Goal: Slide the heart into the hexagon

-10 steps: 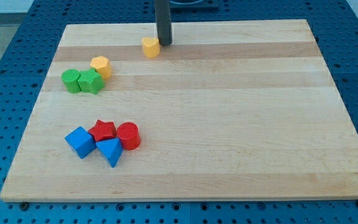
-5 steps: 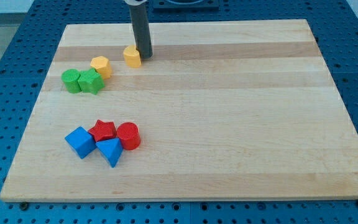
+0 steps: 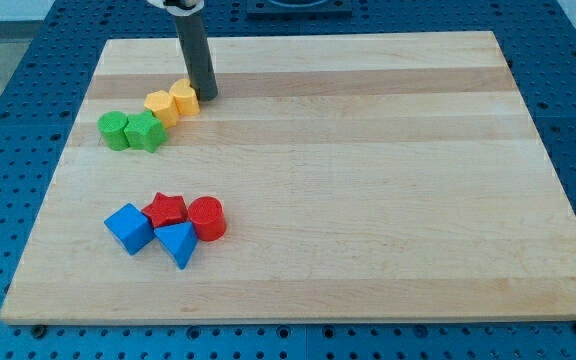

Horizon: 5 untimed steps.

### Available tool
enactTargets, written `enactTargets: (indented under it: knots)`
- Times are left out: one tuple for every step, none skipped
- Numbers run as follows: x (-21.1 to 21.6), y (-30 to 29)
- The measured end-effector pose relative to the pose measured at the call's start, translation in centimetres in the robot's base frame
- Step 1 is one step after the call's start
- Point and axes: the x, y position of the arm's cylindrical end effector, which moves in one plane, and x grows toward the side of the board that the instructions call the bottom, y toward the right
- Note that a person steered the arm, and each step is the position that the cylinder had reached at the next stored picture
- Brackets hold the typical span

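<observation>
The yellow heart [image 3: 184,98] lies near the view's top left on the wooden board [image 3: 368,180]. Its left side touches the yellow hexagon [image 3: 161,107]. My tip [image 3: 205,95] stands on the board right against the heart's right side. The dark rod rises from there to the view's top edge.
Two green blocks [image 3: 133,131] sit side by side just left of and below the hexagon, the right one touching it. Lower left is a cluster: a blue cube [image 3: 128,228], a red star [image 3: 166,210], a red cylinder [image 3: 206,218] and a blue triangle [image 3: 178,243].
My tip has moved left and down the view, pushing the yellow heart from the board's top middle-left until it meets the hexagon. The other blocks have not moved.
</observation>
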Motion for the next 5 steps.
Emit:
enactTargets:
  knots:
    - [0.0,-0.8]
    - [0.0,-1.6]
    - [0.0,-2.2]
    - [0.0,-2.2]
    - [0.8,0.9]
